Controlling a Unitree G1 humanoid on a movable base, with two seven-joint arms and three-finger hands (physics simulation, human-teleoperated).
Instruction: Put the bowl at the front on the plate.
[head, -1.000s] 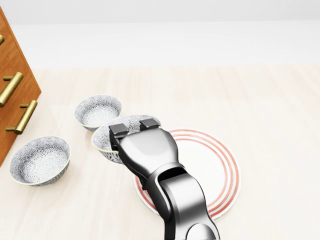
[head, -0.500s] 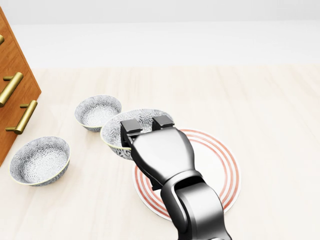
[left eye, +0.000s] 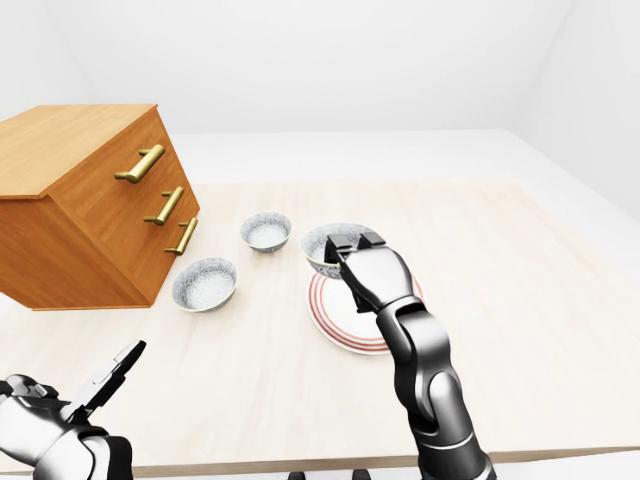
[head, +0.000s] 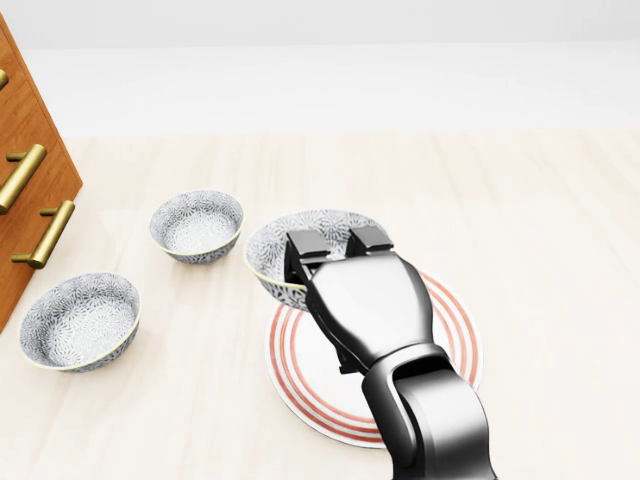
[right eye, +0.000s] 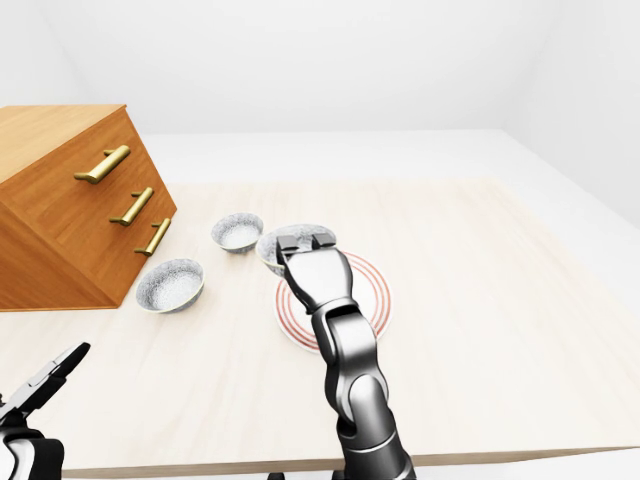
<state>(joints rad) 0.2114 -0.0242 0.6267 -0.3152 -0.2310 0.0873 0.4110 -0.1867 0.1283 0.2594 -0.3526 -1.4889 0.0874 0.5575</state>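
- The left hand (left eye: 60, 415) sits low at the left-eye view's bottom left, well apart from everything, fingers spread and holding nothing.
- A wooden drawer chest (left eye: 90, 200) with brass handles stands far to the left of the right hand.
- The lower-left bowl (head: 80, 320) and the upper bowl (head: 197, 225) rest on the tabletop left of the right hand, apart from each other.
- The gripped bowl (head: 290, 245) is grey-white with a fine speckled pattern inside and out and a pale yellowish rim. It is upright, just above the right hand's knuckles in the head view, over the plate's upper-left edge. Whether it touches the plate cannot be told.
- The right hand (head: 365, 300) has its fingers clamped on that bowl's near rim.
- The plate (head: 455, 340), white with red rings, lies under the right hand.
- The tabletop (head: 540, 230) is pale wood grain, and the walls (left eye: 350, 60) around it are plain white.
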